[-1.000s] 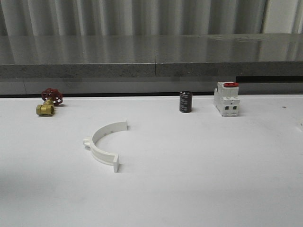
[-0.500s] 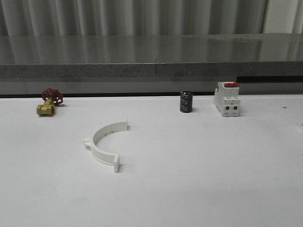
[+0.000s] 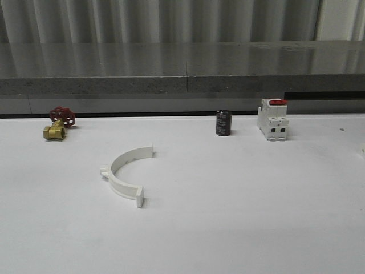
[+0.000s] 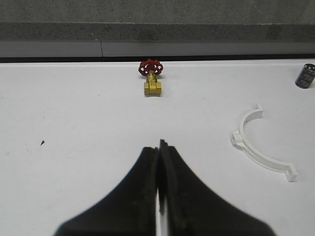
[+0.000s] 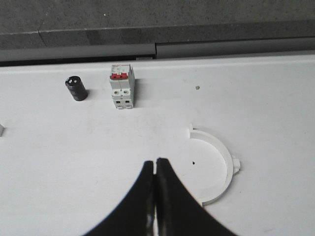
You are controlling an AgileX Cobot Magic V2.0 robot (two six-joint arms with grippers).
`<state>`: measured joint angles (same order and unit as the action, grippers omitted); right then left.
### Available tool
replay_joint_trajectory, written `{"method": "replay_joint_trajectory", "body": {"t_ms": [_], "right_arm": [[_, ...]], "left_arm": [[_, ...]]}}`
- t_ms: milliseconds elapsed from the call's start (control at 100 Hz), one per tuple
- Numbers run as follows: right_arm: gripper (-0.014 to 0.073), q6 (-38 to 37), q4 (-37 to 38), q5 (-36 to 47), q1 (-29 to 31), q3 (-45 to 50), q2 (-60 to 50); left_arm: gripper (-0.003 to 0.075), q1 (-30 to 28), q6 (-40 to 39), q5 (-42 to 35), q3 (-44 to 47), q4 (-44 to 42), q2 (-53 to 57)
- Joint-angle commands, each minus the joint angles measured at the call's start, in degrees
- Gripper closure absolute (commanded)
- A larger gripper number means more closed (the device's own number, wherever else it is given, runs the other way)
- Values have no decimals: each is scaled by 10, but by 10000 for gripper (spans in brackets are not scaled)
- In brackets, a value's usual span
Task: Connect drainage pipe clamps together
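1. Nothing on the table has shifted in the last second: in the front view the clamp half and the three items in the back row sit where they did.
2. Nearest in, the left gripper (image 4: 158,145) hangs over bare white table (image 3: 228,228) with its two dark fingers pressed flat together, nothing between them.
3. Same story on the other side: the right gripper (image 5: 155,162) has its fingers closed tip to tip, empty, above the tabletop.
4. Just beyond the right gripper lies the right clamp half (image 5: 229,158), a white semicircle flat on the table, its small nub on the outer curve, its hollow side facing towards the left half's side of the table.
5. Over on the left, the left clamp half (image 3: 113,173) lies flat too, open side facing the table's middle, nub pointing outwards to the left. The left wrist view has it (image 4: 263,160) off to the side of the closed fingers, not touching them.
6. So the two halves are well apart, not joined.
7. Farther back, a row along the table's far edge: a brass valve (image 3: 56,128) with a red handwheel on the left, a black cylinder (image 3: 223,123) standing right of centre, and near it the white switch (image 3: 272,120) with its red top.
8. Behind all that runs a grey stone ledge (image 3: 182,68).
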<state>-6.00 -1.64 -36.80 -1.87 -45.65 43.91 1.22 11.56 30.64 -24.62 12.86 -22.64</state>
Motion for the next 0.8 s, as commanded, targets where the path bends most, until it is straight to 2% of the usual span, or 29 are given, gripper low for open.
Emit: {"method": "replay_joint_trajectory", "body": {"t_ms": [0, 110, 200, 300, 420, 490, 600, 790], "right_arm": [[661, 0, -2, 13, 3, -44, 52], [650, 0, -2, 1, 3, -51, 101], [566, 0, -2, -12, 3, -51, 135], [383, 0, -2, -19, 3, -51, 165], [64, 0, -1, -19, 3, -51, 193], [-45, 0, 6, -19, 3, -54, 209], [-61, 0, 24, -27, 16, -71, 239], [-61, 28, 25, -43, 93, -130, 327]], "left_arm": [[741, -1, 0, -45, -15, 11, -3], [741, -1, 0, -45, -15, 11, -3], [741, -1, 0, -44, -15, 11, -3], [741, -1, 0, -44, -15, 11, -3], [741, -1, 0, -44, -15, 11, -3], [741, -1, 0, -44, -15, 11, -3], [741, -1, 0, -44, -15, 11, -3], [741, -1, 0, -44, -15, 11, -3]]}}
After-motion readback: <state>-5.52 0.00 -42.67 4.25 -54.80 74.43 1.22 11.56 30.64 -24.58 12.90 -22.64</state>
